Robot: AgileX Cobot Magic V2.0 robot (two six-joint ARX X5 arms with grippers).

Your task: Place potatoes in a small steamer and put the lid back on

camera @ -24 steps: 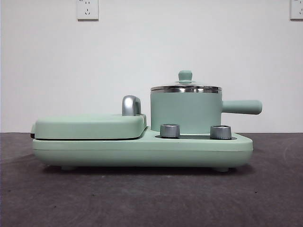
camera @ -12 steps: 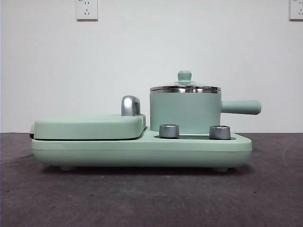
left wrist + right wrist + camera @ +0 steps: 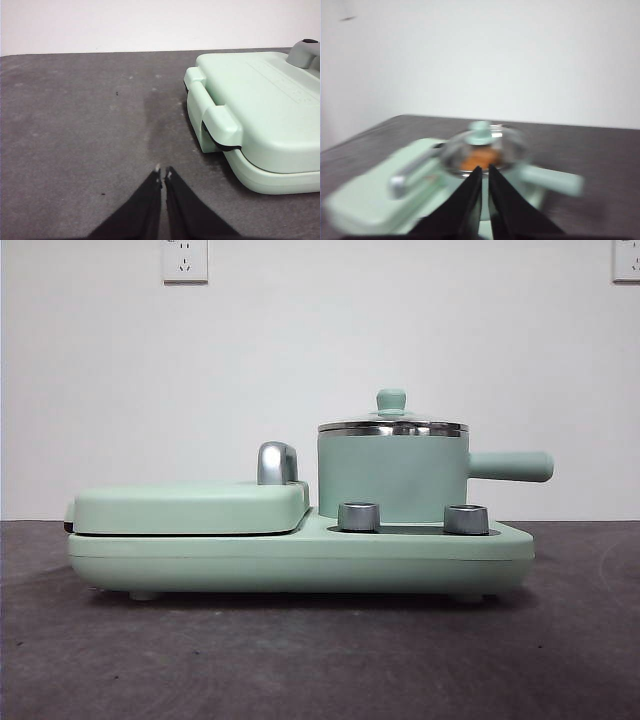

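Observation:
The small steamer, a mint-green pot with a steel rim and a side handle, stands on the right of the appliance base. The glass lid with its mint-green knob sits on the pot. In the blurred right wrist view the orange-brown potato shows inside the steamer through the lid. My right gripper is shut and empty, a little way off from the pot and above it. My left gripper is shut and empty over the dark table, beside the griddle end.
The flat mint-green griddle plate with a chrome handle lies shut on the left of the base; it also shows in the left wrist view. Two steel dials sit at the front. The dark table spreads around.
Nothing among the things has moved; the front view only shifts by a couple of pixels between frames. No arm shows in the front view.

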